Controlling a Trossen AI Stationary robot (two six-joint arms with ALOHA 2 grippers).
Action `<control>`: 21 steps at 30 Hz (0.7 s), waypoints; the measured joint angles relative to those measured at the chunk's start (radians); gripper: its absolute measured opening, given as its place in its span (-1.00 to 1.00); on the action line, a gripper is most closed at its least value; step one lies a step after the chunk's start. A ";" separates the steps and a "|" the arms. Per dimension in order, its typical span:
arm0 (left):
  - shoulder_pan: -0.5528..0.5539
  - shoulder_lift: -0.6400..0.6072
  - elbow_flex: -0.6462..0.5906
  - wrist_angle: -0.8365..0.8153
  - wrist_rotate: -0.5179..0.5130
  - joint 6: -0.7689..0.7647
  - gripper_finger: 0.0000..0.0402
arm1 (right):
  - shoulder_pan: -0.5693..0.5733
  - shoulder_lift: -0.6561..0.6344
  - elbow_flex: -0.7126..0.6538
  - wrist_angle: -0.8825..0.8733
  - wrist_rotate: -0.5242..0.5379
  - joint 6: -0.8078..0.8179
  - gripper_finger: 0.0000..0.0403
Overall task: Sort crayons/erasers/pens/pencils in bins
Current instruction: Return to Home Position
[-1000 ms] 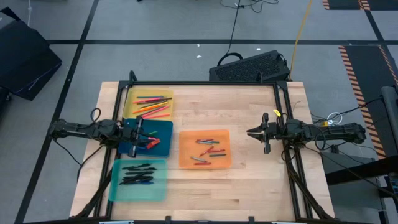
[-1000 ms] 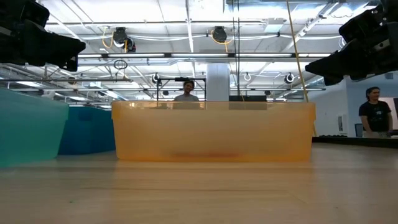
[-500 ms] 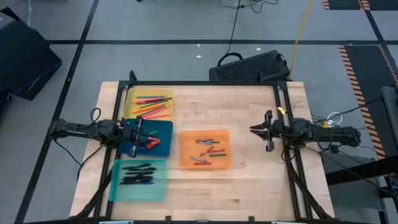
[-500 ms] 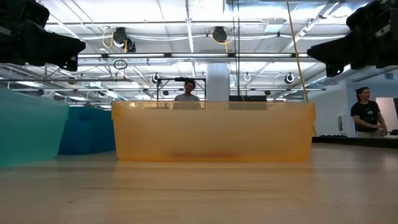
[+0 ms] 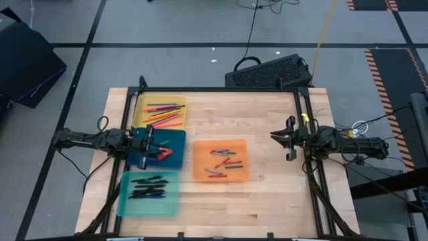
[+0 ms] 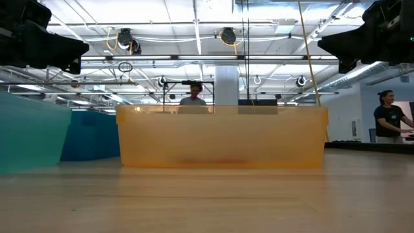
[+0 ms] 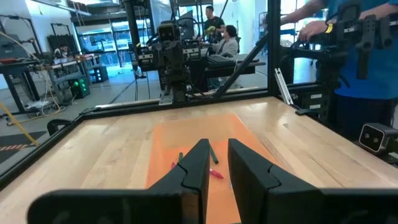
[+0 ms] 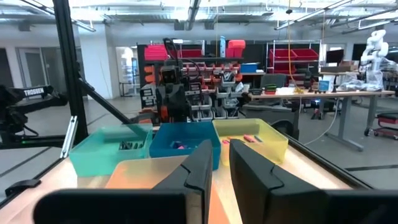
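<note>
Table of pale butcher-block wood carries four shallow plastic bins. Yellow translucent bin sits at the far left corner and holds long thin pencils in pink, orange, yellow and red. Dark blue bin lies just below it in the high view, touching or nearly touching it; small erasers in red and pink show in it beside the arm. Teal bin sits nearest the front edge on the left and holds dark slim pens. Orange translucent bin stands apart, near the table centre, with short crayons in red, green and grey scattered inside.

Left gripper hangs over the dark blue bin, above the erasers. In the left wrist view its fingers stand close together, only a narrow slit between them, nothing held.

Right gripper is over bare wood at the right side, well apart from the orange bin. Right wrist view shows its fingers likewise narrow with a thin gap, empty; teal, blue and yellow bins line up beyond them.

Low view: orange bin wall fills the middle; a person stands in the room at far right.
</note>
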State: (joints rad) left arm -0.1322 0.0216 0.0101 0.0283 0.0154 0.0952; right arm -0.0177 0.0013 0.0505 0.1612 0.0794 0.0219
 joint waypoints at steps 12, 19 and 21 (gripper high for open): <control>0.000 0.000 0.000 -0.001 0.000 -0.011 -0.69 | -0.001 0.000 0.000 0.002 -0.001 0.000 -0.75; 0.000 0.000 0.000 -0.001 0.000 -0.026 -0.69 | 0.000 -0.001 0.000 0.003 -0.002 0.000 -0.75; 0.000 0.000 0.000 -0.001 0.000 -0.026 -0.69 | 0.000 -0.001 0.000 0.003 -0.002 0.000 -0.75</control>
State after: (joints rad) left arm -0.1322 0.0216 0.0101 0.0273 0.0158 0.0696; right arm -0.0176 0.0006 0.0505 0.1642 0.0776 0.0216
